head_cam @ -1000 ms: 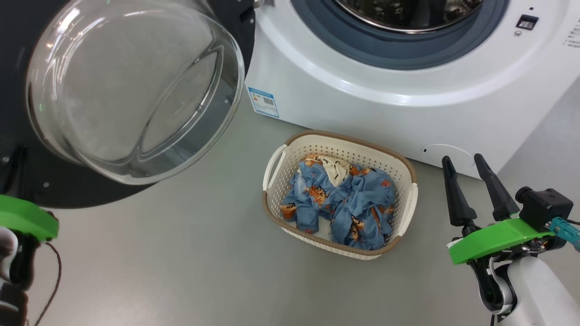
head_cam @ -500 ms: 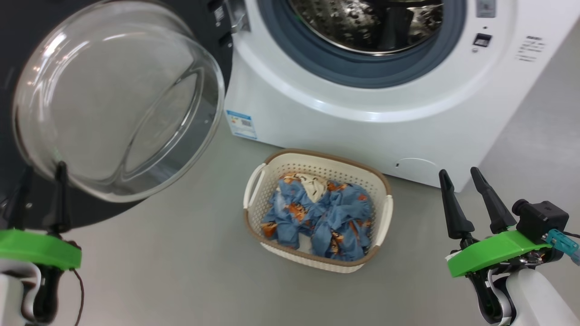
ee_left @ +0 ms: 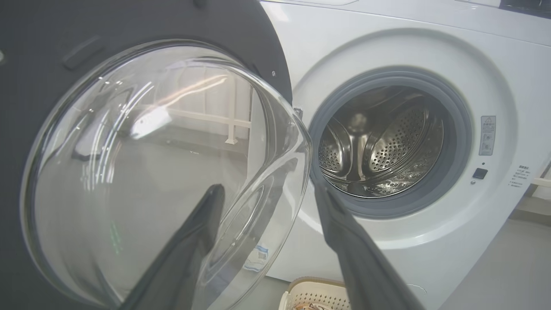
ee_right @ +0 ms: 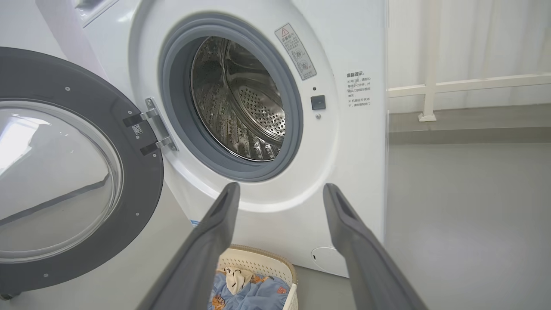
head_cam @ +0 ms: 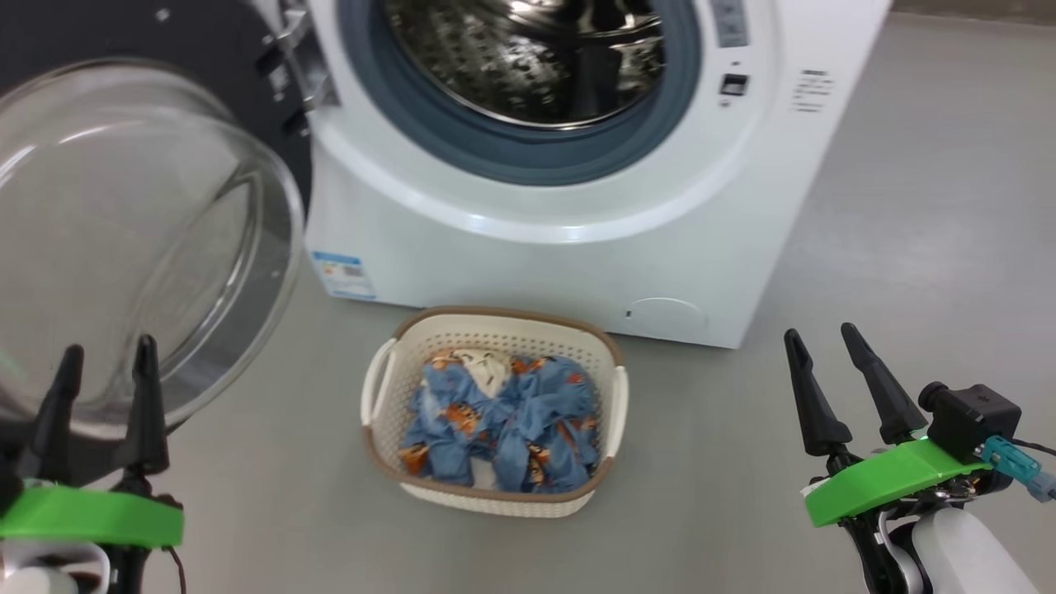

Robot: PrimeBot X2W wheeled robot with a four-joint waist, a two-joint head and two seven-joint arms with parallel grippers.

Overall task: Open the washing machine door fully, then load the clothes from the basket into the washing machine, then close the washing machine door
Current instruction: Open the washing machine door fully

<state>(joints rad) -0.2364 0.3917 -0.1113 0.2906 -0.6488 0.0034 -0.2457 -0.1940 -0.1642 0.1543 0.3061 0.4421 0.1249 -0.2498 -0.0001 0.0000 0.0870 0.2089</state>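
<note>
The washing machine (head_cam: 577,247) stands with its steel drum exposed. Its black washing machine door (head_cam: 124,231), with a clear glass bowl, is swung wide open to the left. On the floor in front sits the cream basket (head_cam: 503,315), and the blue printed clothes (head_cam: 503,425) lie in it. My left gripper (head_cam: 110,346) is open at the lower left, in front of the door's glass with nothing between its fingers. In the left wrist view it (ee_left: 269,189) points at the door (ee_left: 150,172). My right gripper (head_cam: 820,331) is open at the lower right, to the right of the basket.
Grey floor (head_cam: 907,206) spreads to the right of the machine. In the right wrist view a white railing (ee_right: 452,84) and a curtain stand behind, and the basket (ee_right: 258,258) lies below the fingers.
The head camera has moved, so more of the drum shows. My left gripper has gone from shut to open and come up into view before the door glass. The right gripper stays open.
</note>
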